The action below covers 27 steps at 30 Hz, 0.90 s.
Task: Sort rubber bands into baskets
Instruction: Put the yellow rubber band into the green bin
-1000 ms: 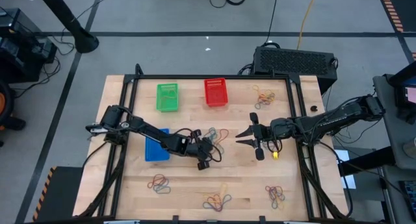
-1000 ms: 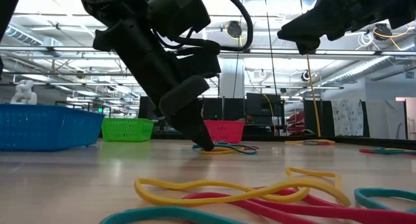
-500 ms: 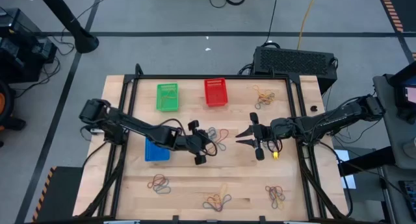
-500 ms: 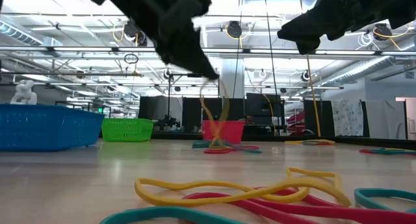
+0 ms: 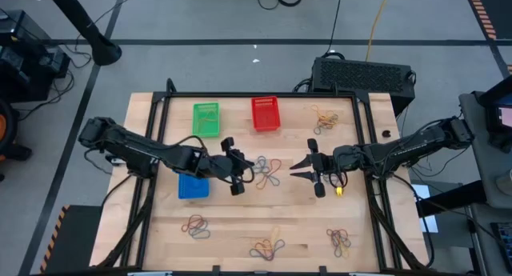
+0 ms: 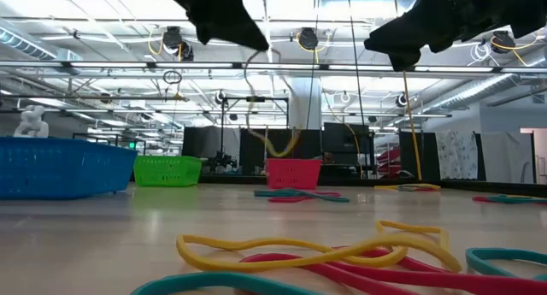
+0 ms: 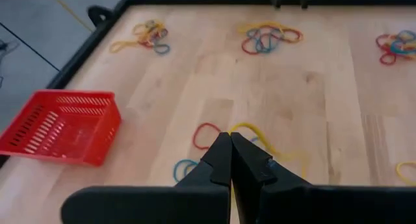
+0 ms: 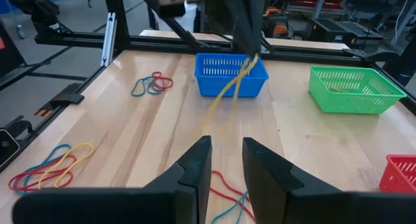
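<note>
Closest to the low camera, a yellow rubber band (image 6: pixel 299 244) lay on the wooden surface (image 6: pixel 102 235) on top of red and teal ones.

Farther in, the left gripper (image 5: pixel 238 166) hung above the middle of the surface. Its fingers (image 7: pixel 224 162) were pressed together, pinching a yellow band (image 8: pixel 235 81). The band dangled below it in the air, clear of the wood. A small pile of bands (image 5: pixel 268 168) in red and blue lay just under and beside it.

The right gripper (image 5: pixel 298 168) hung in the air nearby, on the right side of the pile. Its fingers (image 8: pixel 195 169) were spread a little, with nothing between them.

The blue basket (image 5: pixel 192 185) sat near the left arm, on the left part of the surface. More piles of bands lay along the near edge (image 5: pixel 268 247) and in the near right corner (image 5: pixel 339 240).

At the far side stood the green basket (image 5: pixel 206 119) and the red basket (image 5: pixel 266 114), near each other but apart. One more pile of bands (image 5: pixel 324 116) lay to the right of the red one
</note>
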Each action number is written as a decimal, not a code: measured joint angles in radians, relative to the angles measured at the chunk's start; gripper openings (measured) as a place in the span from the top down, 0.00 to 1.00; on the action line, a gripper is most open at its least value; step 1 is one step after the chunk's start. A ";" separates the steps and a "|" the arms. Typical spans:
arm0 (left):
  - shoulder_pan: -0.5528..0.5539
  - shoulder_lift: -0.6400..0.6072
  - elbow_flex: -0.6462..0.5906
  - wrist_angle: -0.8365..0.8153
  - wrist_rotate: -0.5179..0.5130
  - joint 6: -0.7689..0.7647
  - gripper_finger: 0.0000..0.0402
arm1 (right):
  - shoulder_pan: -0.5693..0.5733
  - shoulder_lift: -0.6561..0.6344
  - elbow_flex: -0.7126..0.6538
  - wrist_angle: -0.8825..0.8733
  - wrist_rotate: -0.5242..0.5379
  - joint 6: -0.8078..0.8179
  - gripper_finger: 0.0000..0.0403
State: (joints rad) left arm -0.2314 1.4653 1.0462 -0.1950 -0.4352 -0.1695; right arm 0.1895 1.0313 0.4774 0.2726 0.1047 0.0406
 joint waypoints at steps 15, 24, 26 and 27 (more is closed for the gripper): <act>0.123 -0.185 0.000 -0.373 -0.179 0.018 1.00 | 0.000 0.000 0.000 0.000 0.000 0.000 0.80; 0.301 -0.205 0.000 -0.518 -0.183 0.104 1.00 | 0.000 0.000 0.000 0.000 0.000 0.000 0.80; 0.343 -0.208 0.000 -0.533 -0.183 0.112 1.00 | 0.000 0.000 0.000 0.000 0.000 0.000 0.80; 0.363 -0.208 0.000 -0.535 -0.183 0.127 1.00 | 0.000 0.000 0.000 0.000 0.000 0.000 0.80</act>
State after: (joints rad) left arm 0.1315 1.2570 1.0462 -0.7299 -0.6182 -0.0425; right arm 0.1897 1.0313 0.4774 0.2722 0.1047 0.0410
